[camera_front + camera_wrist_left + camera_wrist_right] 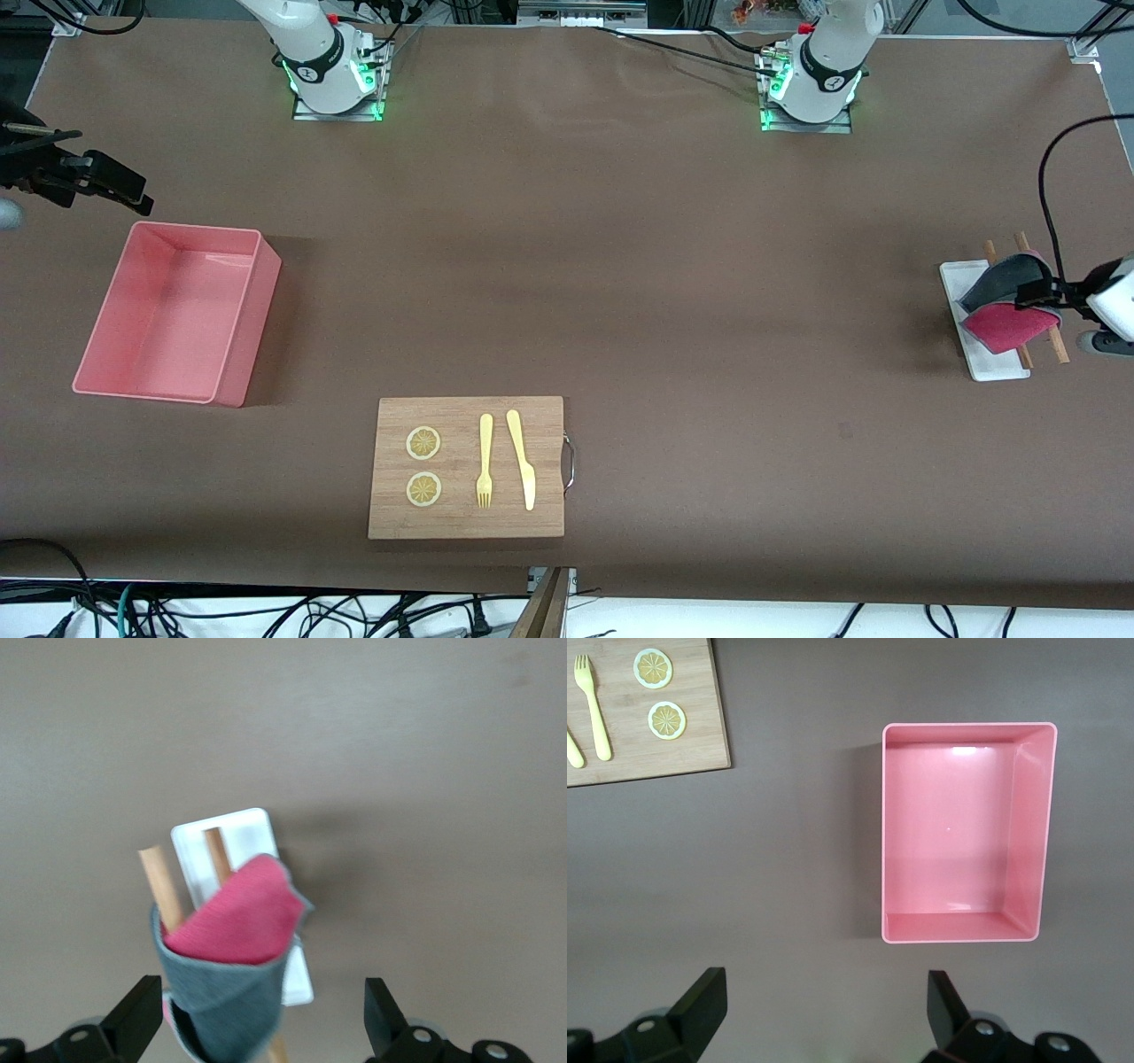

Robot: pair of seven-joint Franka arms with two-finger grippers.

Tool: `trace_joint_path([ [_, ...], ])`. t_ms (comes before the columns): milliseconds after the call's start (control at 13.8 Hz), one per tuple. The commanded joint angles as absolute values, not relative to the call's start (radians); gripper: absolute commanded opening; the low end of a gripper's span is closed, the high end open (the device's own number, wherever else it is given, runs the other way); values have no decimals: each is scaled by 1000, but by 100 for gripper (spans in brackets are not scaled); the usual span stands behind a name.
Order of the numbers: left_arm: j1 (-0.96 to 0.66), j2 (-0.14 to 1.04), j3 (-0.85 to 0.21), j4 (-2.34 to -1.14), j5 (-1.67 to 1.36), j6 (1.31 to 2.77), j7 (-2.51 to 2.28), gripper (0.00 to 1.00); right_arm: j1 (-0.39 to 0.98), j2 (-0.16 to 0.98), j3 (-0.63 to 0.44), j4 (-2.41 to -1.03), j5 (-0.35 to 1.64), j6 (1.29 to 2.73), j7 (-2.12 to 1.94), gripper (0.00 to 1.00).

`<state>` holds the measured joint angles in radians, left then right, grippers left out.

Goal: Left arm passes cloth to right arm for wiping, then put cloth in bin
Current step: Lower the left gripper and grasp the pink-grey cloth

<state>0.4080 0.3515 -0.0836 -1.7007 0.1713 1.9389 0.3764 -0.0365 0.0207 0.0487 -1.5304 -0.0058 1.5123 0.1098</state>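
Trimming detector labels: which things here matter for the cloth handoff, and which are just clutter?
Job: cloth, pink bin, left hand, right hand.
Lying about: wooden cutting board, lemon slices, yellow fork, yellow knife, white tray, wooden sticks.

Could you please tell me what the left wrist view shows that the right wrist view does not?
Only the left wrist view shows the cloth, grey outside and pink inside, over two wooden sticks and a white tray, with the left hand open above it. Only the right wrist view shows the empty pink bin, the cutting board with a fork and lemon slices, and the open right hand over the table beside the bin. Both show the brown table.
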Motion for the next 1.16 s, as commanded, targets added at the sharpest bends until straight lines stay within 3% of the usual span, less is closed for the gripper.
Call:
trace_joint_path([
  [0, 462, 413, -97, -1666, 193, 2009, 454, 100, -46, 25, 54, -1517, 5, 1509, 94, 100],
  [145, 483, 448, -95, -1666, 195, 2028, 469, 91, -46, 25, 54, -1517, 5, 1509, 94, 100],
  [364, 531, 463, -97, -1670, 189, 2045, 471, 91, -46, 25, 54, -1517, 5, 1509, 94, 100],
  [582, 551, 475, -97, -1674, 184, 2045, 471, 82, -46, 25, 54, -1517, 5, 1509, 94, 100],
  [945, 552, 483, -98, -1684, 178, 2036, 465, 75, -46, 25, 54, -1517, 5, 1509, 94, 100],
  [1091, 552, 483, -98, -1686, 178, 2033, 468, 66, -46, 25, 54, -1517, 5, 1509, 94, 100],
])
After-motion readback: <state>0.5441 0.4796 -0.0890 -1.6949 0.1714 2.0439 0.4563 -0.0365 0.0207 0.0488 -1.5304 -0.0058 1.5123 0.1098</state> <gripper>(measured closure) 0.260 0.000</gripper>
